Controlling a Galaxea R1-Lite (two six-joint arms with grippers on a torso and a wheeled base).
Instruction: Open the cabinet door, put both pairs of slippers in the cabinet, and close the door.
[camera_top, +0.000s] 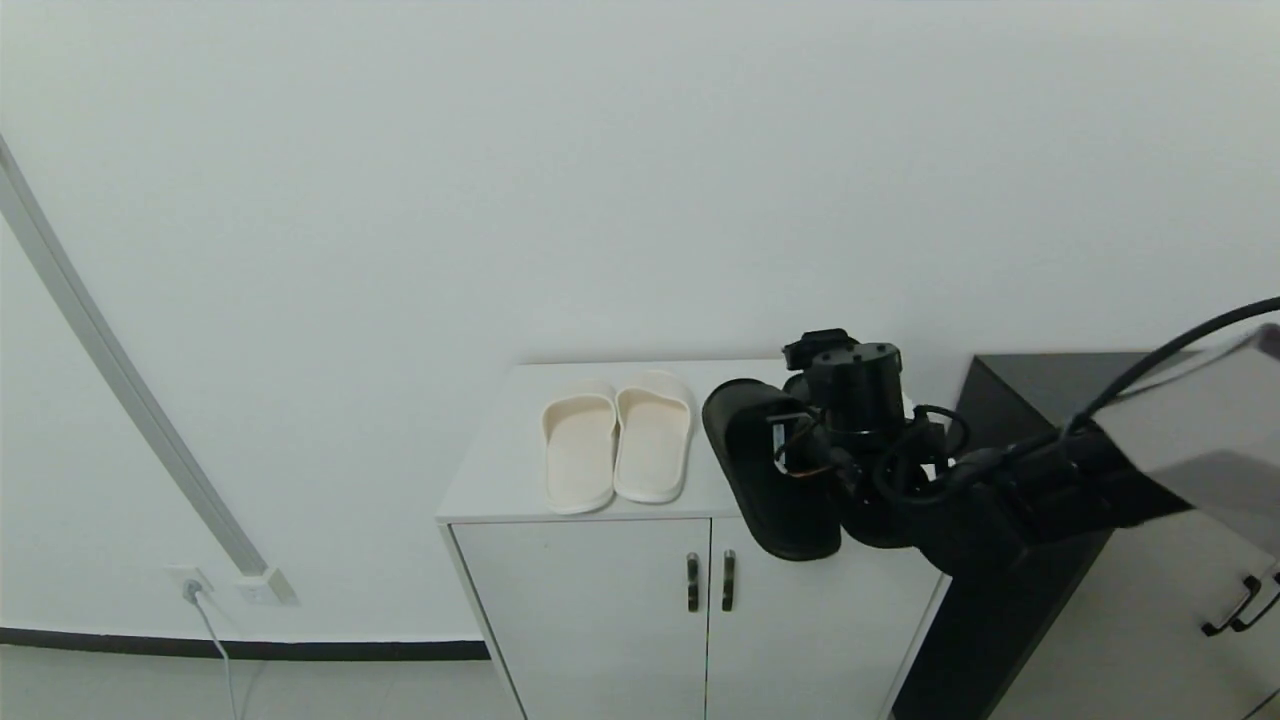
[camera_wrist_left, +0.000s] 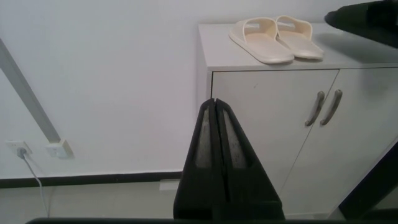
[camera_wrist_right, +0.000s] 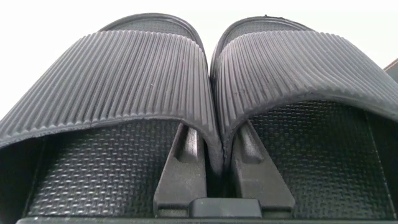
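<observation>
Cabinet (camera_top: 590, 620), white, stands against the wall with both doors shut. Its front lies just below the right gripper (camera_wrist_right: 214, 134) and to the right of the left gripper (camera_wrist_left: 215, 109). Beside it, on the far side of the right arm, stands a black unit (camera_top: 1000, 620).

Black slippers (camera_top: 770, 470) hang as a pair in the right gripper, side by side. In the right wrist view the fingers (camera_wrist_right: 186, 162) go under the ribbed straps, one in each slipper, and pinch the two inner strap edges together between them. The pair sits over the right part of the cabinet top, with one end reaching out past the front edge above the right door. I cannot tell whether the soles touch the top.

White slippers (camera_top: 617, 445) lie flat on the cabinet top just left of the held pair, close together and apart from it.

Left gripper is low, off the cabinet's left front corner, with its fingers pressed together on nothing.

Handles (camera_top: 692, 582) stand upright, side by side where the doors meet, below and left of the right gripper. A wall socket (camera_top: 186, 583) sits low, well left of both grippers.
</observation>
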